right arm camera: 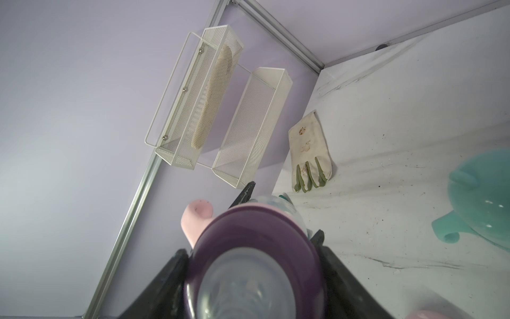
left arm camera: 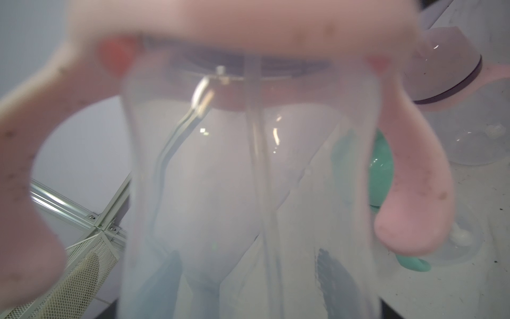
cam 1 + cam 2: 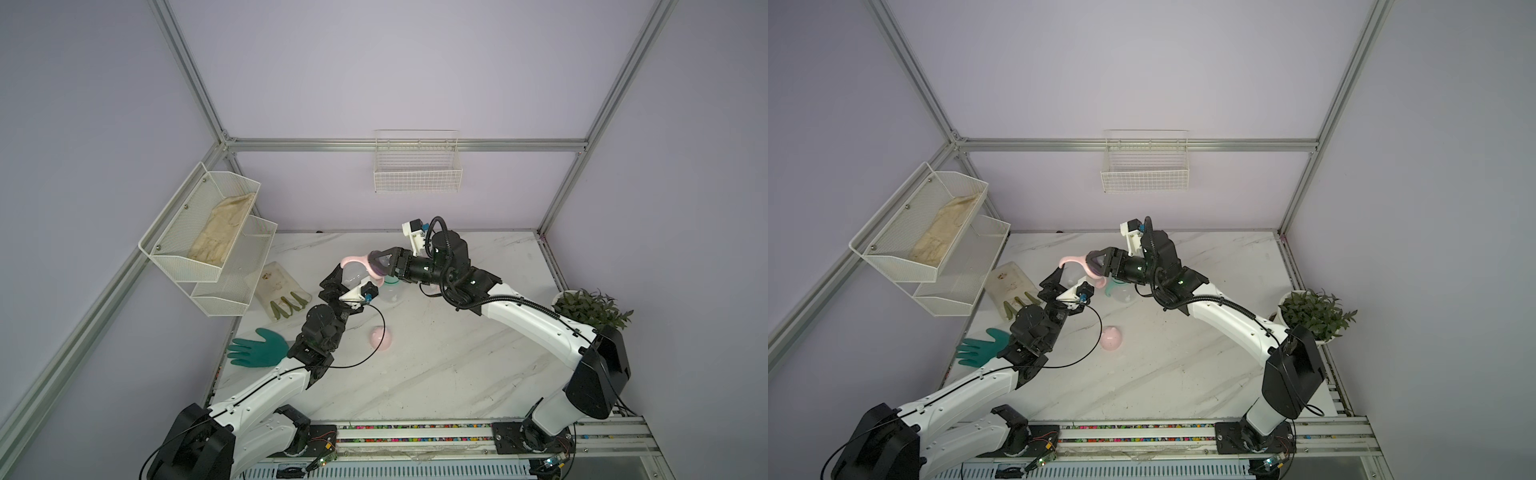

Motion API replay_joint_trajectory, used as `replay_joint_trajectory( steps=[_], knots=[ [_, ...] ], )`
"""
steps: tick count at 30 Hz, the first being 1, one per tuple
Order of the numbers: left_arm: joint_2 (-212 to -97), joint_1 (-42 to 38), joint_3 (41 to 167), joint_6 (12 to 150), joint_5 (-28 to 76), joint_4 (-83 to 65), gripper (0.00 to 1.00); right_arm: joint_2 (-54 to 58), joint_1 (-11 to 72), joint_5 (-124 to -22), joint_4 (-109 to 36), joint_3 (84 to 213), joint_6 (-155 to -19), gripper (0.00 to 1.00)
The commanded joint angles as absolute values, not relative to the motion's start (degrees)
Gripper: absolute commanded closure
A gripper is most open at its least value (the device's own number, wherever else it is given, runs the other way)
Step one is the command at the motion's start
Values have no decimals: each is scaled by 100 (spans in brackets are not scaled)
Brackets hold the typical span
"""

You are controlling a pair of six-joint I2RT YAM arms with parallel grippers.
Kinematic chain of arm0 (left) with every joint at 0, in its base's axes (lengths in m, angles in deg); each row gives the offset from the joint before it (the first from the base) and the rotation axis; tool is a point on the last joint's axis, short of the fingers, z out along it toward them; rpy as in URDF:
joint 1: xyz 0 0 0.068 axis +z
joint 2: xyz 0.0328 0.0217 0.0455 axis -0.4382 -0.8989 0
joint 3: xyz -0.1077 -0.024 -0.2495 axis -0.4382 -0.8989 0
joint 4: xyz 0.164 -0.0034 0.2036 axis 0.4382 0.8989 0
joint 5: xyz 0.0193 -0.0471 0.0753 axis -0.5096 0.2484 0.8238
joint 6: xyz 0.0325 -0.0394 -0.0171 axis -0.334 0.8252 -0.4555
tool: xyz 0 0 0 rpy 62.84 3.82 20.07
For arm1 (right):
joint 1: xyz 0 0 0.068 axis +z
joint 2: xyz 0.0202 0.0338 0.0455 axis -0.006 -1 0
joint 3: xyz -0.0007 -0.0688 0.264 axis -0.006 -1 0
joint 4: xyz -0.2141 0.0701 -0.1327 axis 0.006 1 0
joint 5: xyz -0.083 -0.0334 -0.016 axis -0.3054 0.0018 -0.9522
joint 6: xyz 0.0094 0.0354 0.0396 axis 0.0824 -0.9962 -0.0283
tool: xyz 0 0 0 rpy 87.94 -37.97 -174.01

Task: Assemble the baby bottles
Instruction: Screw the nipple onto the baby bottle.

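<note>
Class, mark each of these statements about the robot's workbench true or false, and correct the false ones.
1. The right gripper is clamped on the purple collar. True.
2. The pink dome cap sits on top of the held bottle. False: it lies on the marble table, apart from both grippers.
3. The left gripper holds the clear bottle. True.
4. The wire basket on the back wall holds a glove. False: nothing shows in it; a cream glove lies in the upper tier of the mesh shelf on the side wall.
5. The green rubber glove lies on the table beside the left arm. True.
</note>
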State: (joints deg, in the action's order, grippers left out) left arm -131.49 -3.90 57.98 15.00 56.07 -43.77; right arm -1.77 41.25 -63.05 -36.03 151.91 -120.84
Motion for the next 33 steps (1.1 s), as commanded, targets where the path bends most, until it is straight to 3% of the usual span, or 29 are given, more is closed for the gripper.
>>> replay_joint_trajectory(
  steps=[1, 6, 11, 21, 26, 33],
  knots=[
    [-13024, -451, 6043, 1564, 5814, -5497, 100, -152, 4101, -6745, -3132, 15269, -12240, 53],
    [-13053, -504, 6046, 1878, 5655, -5208, 100, -120, 4072, -6343, -2509, 15571, -11482, 27],
    [-12903, -505, 6444, 3148, 5064, -3622, 100, 129, 4006, -6295, -876, 16122, -10093, 12],
    [-12989, -495, 6879, 4211, 2641, -2149, 100, 566, 3778, -6184, 2065, 17374, -7828, 8],
    [-13088, -497, 7578, 4009, 493, -593, 100, 562, 3783, -5704, 3427, 17933, -6391, 9],
    [-13021, -495, 7869, 3979, -233, -108, 100, 677, 3822, -5979, 3539, 17895, -6331, 8]
  ],
)
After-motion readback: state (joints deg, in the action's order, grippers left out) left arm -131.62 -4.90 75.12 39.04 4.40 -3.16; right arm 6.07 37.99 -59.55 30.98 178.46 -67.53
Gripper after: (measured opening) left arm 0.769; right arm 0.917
